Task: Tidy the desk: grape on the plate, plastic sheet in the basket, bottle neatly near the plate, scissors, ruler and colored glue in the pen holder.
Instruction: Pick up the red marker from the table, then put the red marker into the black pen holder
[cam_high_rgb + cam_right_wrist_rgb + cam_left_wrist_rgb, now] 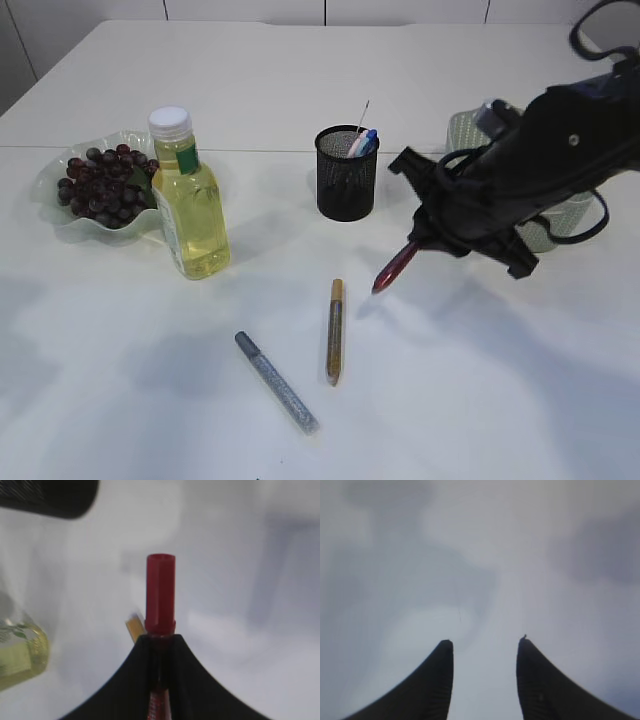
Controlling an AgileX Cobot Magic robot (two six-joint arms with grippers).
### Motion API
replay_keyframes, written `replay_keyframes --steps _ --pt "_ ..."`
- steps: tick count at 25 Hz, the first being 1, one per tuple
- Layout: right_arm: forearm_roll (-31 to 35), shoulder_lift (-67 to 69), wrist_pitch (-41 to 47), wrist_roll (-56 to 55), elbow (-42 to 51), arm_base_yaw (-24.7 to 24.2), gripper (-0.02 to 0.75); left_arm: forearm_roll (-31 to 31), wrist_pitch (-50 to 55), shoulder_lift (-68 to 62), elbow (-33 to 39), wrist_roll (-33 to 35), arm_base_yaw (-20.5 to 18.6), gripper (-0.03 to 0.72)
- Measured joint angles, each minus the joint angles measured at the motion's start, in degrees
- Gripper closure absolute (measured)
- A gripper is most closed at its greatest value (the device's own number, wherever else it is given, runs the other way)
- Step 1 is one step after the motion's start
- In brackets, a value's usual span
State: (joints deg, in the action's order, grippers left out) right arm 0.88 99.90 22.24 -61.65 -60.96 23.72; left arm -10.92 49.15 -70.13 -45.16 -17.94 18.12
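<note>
Right of centre frame, my right gripper (pixel 418 243) clamps the red glue pen (pixel 394 267) near its cap: light, stiff, slippery, I judge; left gripper (pixel 485 647) gapes empty.

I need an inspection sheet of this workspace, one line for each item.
Surface: white table, glue pens at front.
Job's things: grapes on plate; bottle upright beside it; gold glue pen and silver glue pen lying flat; pen holder upright; basket behind right arm.
Clutter: nothing seen.
Grippers: right gripper shut on red glue pen; left gripper open, empty.
Cables: black cable on right arm.
Surroundings: white panels behind.
</note>
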Motion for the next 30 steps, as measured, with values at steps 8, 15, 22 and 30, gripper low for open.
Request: replay_keyframes --steps 8,15,22,30 --pt "-0.23 -2.63 -13.46 7.68 -1.84 -6.31 0.648 1.37 0.39 0.0 0.0 0.0 0.0 0.38" --pt "-2.55 -2.14 -14.2 10.72 -5.24 -6.31 0.648 2.48 2.71 0.0 0.0 0.0 0.0 0.38" --pt "-2.05 -1.32 -3.97 17.37 -5.36 -6.31 0.648 2.6 2.73 0.0 0.0 0.0 0.0 0.38" --pt "18.8 -1.06 3.33 55.46 -5.58 -6.31 0.648 3.5 2.48 0.0 0.0 0.0 0.0 0.38"
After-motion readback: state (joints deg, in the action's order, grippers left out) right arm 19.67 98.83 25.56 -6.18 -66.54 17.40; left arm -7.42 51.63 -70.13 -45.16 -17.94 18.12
